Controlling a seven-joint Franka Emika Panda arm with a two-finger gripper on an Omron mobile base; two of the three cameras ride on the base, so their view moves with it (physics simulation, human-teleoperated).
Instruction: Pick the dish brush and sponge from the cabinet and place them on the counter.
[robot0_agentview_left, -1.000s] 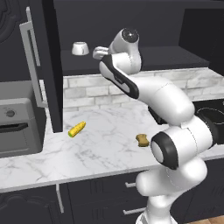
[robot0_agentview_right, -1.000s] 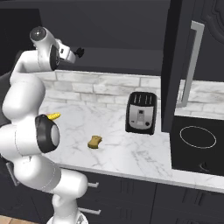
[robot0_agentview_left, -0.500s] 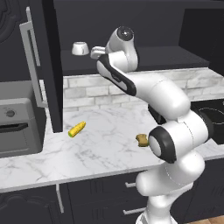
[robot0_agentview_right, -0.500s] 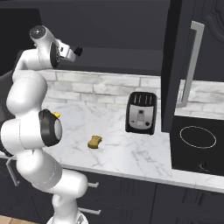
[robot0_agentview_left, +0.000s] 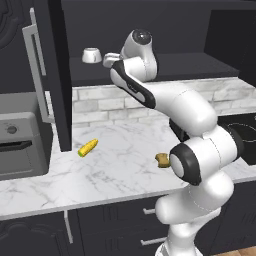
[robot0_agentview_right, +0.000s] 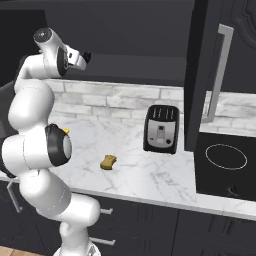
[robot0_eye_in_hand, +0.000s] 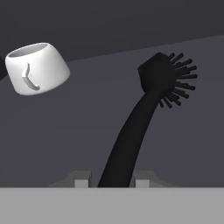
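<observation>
**Black brush between the fingers, up on the shelf**

Black plastic from end to end, the dish brush (robot0_eye_in_hand: 146, 118) lies on the floor of the cabinet (robot0_agentview_left: 165, 67). In the hand view its long axis runs from 6 o'clock up toward 1 o'clock, the bristle head at the far end and the thin handle passing straight between the two tips of the gripper (robot0_eye_in_hand: 109, 181). The fingers sit close on either side of the handle near its tail; whether they have truly clamped it, I cannot tell.

It should be light and stiff, so a hold on the handle ought to carry it, though a smooth thin stem gripped so far from the head may swivel (a hold nearer the middle would be steadier).

A white cup (robot0_eye_in_hand: 36, 68) stands at about 10 o'clock from the brush, apart from it.

Down on the counter (robot0_agentview_right: 150, 172) the sponge (robot0_agentview_right: 108, 161) already lies, near a toaster (robot0_agentview_right: 161, 129); a corn cob (robot0_agentview_left: 88, 147) rests farther along.
</observation>
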